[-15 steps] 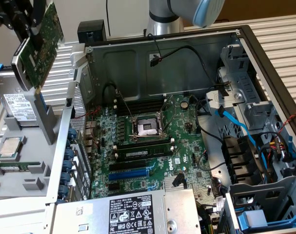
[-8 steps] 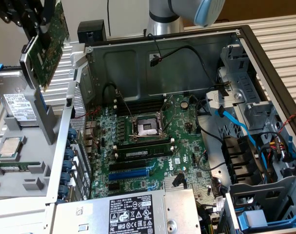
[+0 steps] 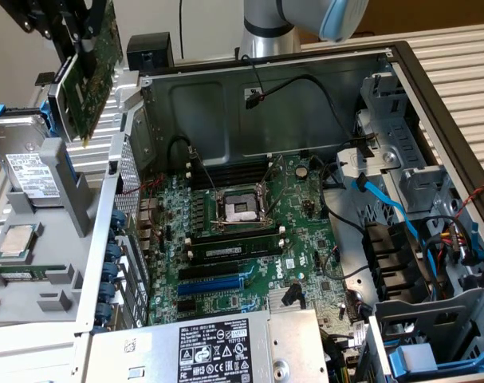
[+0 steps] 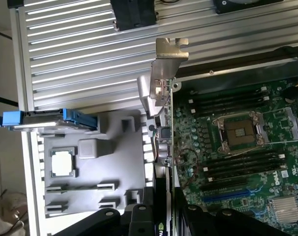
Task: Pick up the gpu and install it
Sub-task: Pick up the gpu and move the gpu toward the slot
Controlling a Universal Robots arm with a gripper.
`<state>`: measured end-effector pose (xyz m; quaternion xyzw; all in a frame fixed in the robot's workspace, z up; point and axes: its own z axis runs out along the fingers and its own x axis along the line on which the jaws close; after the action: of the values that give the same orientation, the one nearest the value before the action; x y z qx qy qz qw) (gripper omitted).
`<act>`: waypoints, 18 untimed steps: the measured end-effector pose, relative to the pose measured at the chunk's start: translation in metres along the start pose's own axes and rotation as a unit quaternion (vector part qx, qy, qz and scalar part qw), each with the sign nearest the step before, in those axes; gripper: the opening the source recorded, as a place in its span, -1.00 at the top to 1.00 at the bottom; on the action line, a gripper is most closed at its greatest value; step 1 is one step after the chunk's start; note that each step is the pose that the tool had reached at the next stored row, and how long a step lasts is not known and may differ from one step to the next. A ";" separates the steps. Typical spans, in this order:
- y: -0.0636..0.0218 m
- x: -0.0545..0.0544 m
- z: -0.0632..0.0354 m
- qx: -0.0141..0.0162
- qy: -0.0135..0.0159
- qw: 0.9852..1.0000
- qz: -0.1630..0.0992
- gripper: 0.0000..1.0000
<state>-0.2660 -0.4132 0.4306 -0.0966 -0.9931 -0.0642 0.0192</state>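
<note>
The gpu [image 3: 96, 73], a green card with a silver bracket along one edge, hangs tilted in the air at the exterior view's upper left, above and outside the open computer case. My gripper [image 3: 82, 40] is shut on its upper part. In the wrist view the gpu [image 4: 165, 140] appears edge-on, its silver bracket [image 4: 169, 54] at the far end, and my gripper [image 4: 161, 219] has dark fingers on both faces of the card. Beyond it lies the large green motherboard [image 3: 257, 239] with a blue slot [image 3: 214, 283].
A grey parts tray [image 3: 50, 299] beside the case holds a hard drive in a blue-handled carrier [image 3: 30, 167] and a processor chip [image 3: 14, 243]. The case wall [image 3: 118, 199] stands between tray and motherboard. A power supply [image 3: 218, 347] and blue cables [image 3: 393, 215] are inside the case.
</note>
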 end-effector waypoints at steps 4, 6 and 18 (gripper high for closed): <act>0.0031 -0.013 -0.0053 0.001 0.006 1.000 0.001 0.47; 0.0048 -0.019 -0.0084 0.002 0.008 1.000 0.001 0.47; 0.0131 -0.063 -0.0148 0.004 0.018 1.000 0.002 0.47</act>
<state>-0.2012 -0.4143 0.4437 -0.0977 -0.9926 -0.0620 0.0372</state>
